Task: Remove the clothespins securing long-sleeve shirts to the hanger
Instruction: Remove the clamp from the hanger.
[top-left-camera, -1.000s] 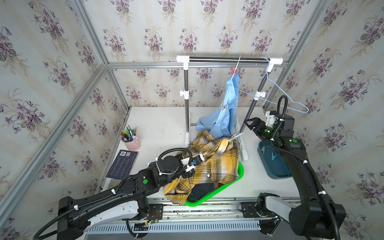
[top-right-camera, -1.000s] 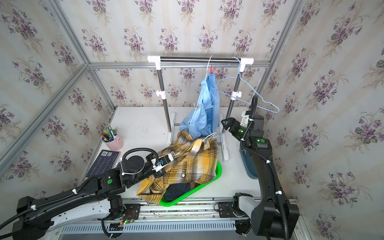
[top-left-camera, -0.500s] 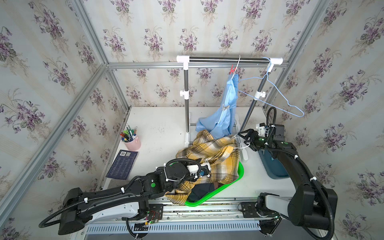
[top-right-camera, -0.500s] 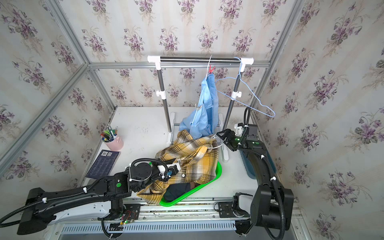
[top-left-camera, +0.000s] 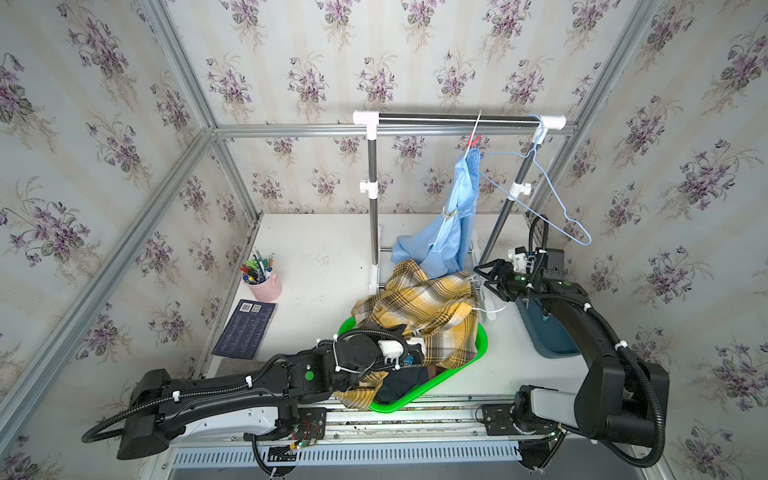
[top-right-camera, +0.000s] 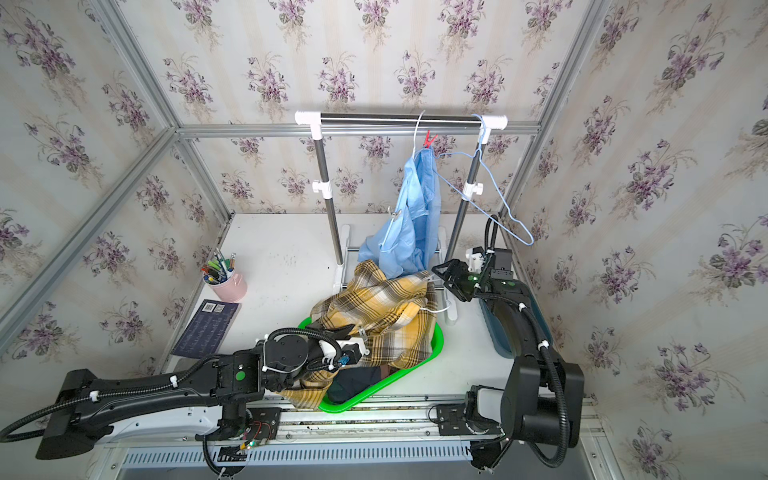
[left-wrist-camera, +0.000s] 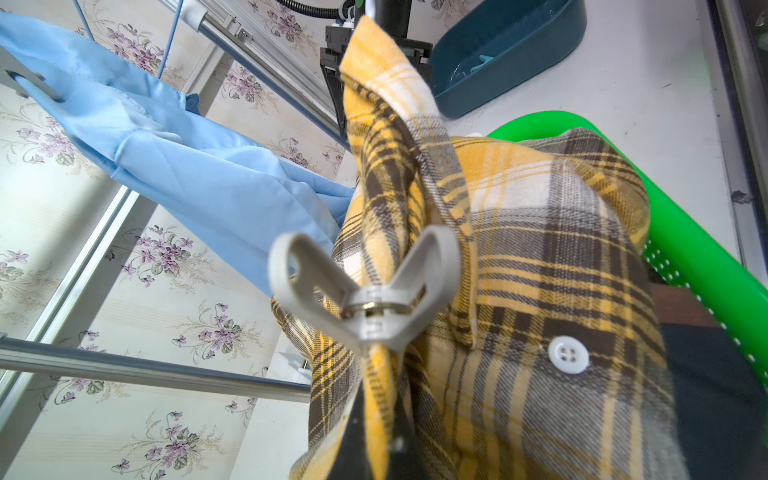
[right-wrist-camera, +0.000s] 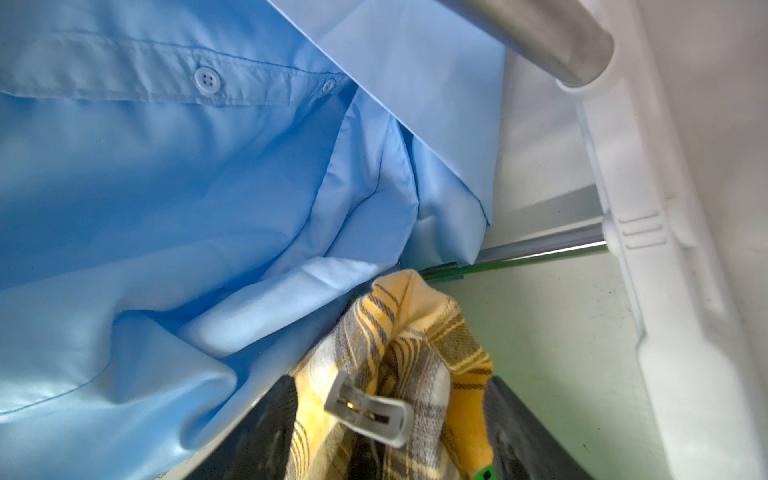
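I'd call us partway: the plaid shirt (top-left-camera: 419, 303) lies heaped over the green basket (top-left-camera: 481, 338) with a grey clothespin (right-wrist-camera: 368, 409) between my right jaws, which stand apart, my left jaws shut on its fabric, and the blue shirt (top-left-camera: 455, 220) hangs pinned by a red clothespin (top-left-camera: 475, 139).

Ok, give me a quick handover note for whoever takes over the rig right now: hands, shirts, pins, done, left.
Left hand: shut on the plaid shirt, beside a grey clothespin.
Right hand: open, jaws either side of a second grey clothespin on that shirt.
Done: plaid shirt lies over the green basket, dark shirt under it.
Blue shirt hangs on the rack, red clothespin at its top.
Left: both plaid pins, then the blue shirt's.
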